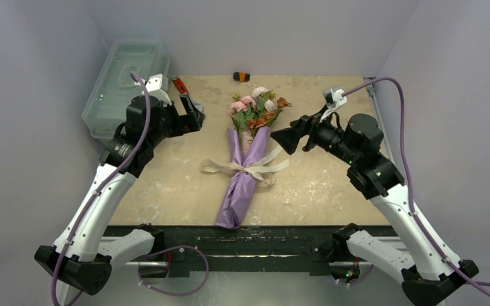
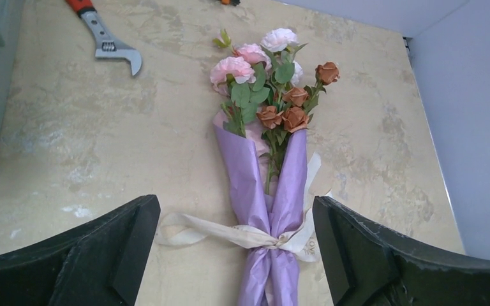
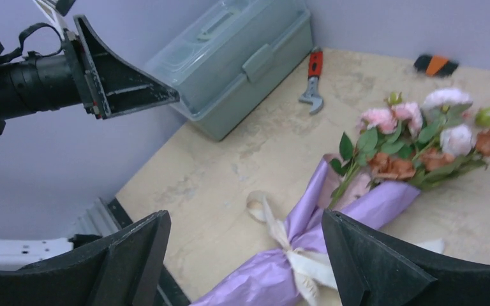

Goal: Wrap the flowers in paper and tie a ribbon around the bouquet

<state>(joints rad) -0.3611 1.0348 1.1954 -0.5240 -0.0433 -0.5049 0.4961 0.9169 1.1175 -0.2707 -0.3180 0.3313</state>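
The bouquet lies in the middle of the top view on the table. Its flowers point toward the top of the frame, and the lilac paper tapers down to the bottom edge of the tabletop. The ribbon circles the narrow waist of the roll and is knotted there, with loops and tails spilling out to the left and right. The left gripper hangs above the table left of the blooms with its jaws spread wide and nothing between them. In its wrist view the knot sits low in the centre, framed by the two fingers but not touched. The right gripper hangs to the right of the bouquet, also wide apart and empty. A wrench and a pale green box sit in the upper left, well apart from the bundle. Wrapping and tying both look done, so the step in hand is most likely letting go and backing off. The next move probably only needs the arms to lift clear without snagging the loose ribbon tails. How tight the knot is cannot be told from here.
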